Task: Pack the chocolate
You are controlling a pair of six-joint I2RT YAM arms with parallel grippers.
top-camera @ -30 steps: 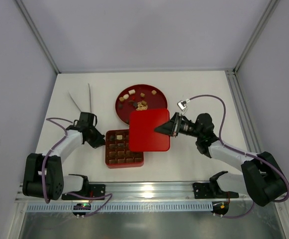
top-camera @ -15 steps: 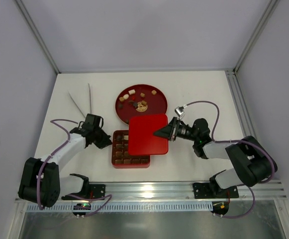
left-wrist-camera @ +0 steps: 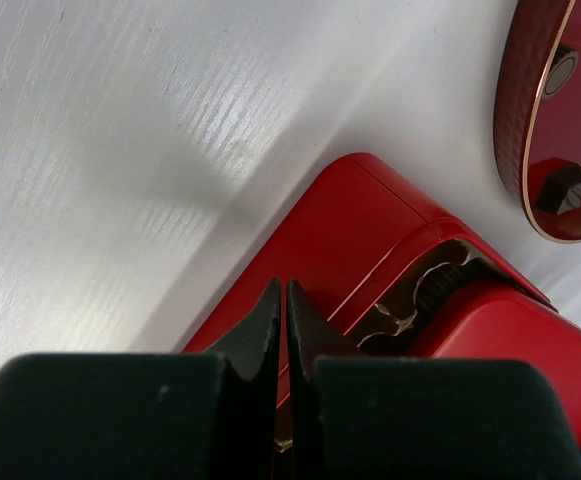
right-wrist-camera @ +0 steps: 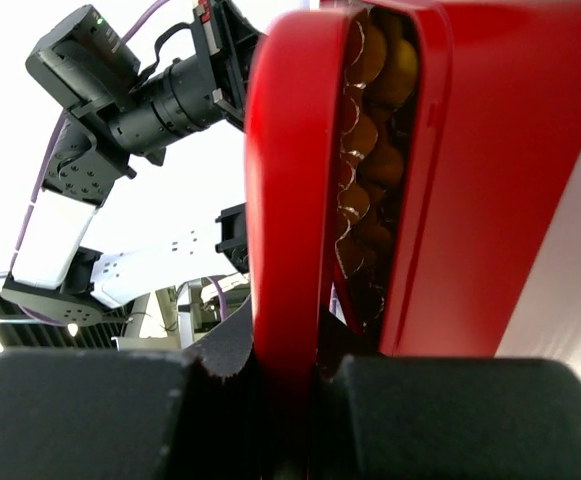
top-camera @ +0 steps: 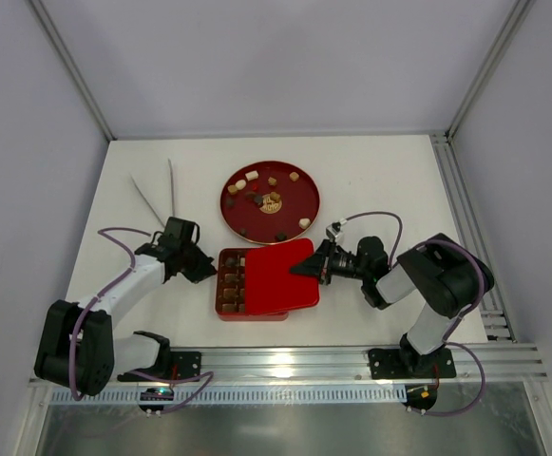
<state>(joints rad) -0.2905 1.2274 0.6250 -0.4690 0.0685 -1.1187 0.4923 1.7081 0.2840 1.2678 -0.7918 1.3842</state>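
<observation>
Right gripper: grasping red lid, which is overlapping most of the tray.
Left gripper: sitting clenched, empty, beside the tray's left edge.

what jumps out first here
The lid, pinched at its right edge by the right gripper, covers most of the tray at front centre; its left column of chocolate shows. The shut left gripper sits at the tray's left side; a round plate behind holds loose pieces.

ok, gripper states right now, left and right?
Left gripper: shut, holding nothing, tips by the square red tray's left side.
Right gripper: shut on the flat red square lid's right edge, lid over the tray.
</observation>
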